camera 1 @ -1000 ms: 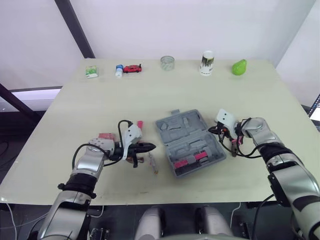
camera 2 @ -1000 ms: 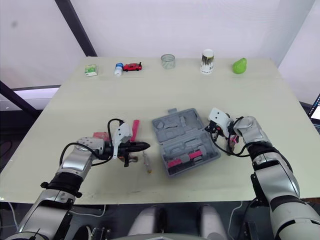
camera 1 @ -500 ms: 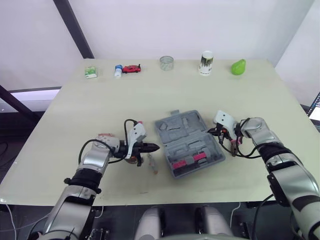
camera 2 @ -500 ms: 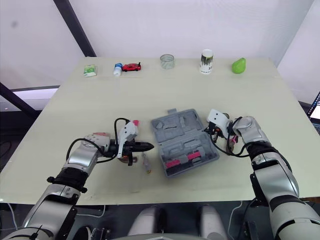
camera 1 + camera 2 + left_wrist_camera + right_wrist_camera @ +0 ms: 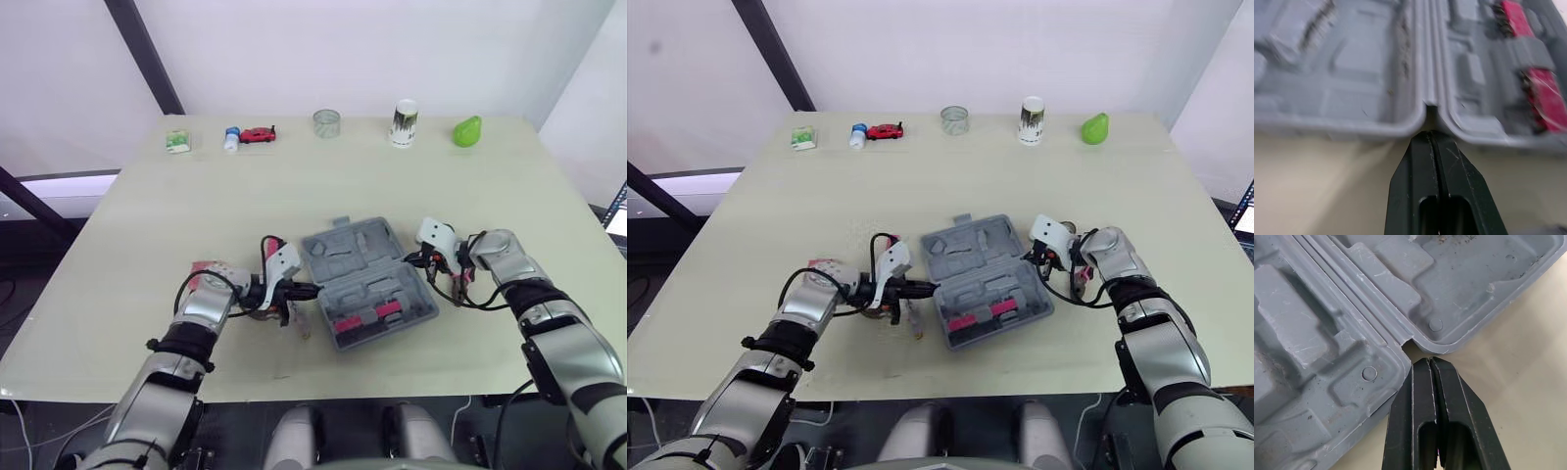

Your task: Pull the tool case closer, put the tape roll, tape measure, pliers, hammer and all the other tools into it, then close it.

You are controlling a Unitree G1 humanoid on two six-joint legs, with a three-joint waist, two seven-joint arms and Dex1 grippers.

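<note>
The grey tool case (image 5: 367, 282) lies open in the middle of the table, with pink-handled tools (image 5: 359, 315) in its near half. My left gripper (image 5: 310, 290) is shut, its tip against the hinge notch on the case's left edge (image 5: 1428, 105). My right gripper (image 5: 412, 258) is shut too, its tip at the hinge notch on the right edge (image 5: 1406, 341). A small screwdriver (image 5: 300, 321) lies on the table just near of the left gripper. A pink object (image 5: 205, 266) sits by my left forearm. A red-handled tool (image 5: 457, 286) lies under my right wrist.
Along the table's far edge stand a green box (image 5: 177, 141), a blue-capped bottle (image 5: 232, 138), a red toy car (image 5: 259, 134), a glass jar (image 5: 326, 122), a white cup (image 5: 404, 122) and a green pear (image 5: 468, 131). The table's near edge (image 5: 294, 392) is close in front of the case.
My left gripper has slid right across the table until its tip reached the case's left edge. The right gripper has edged slightly left against the case.
</note>
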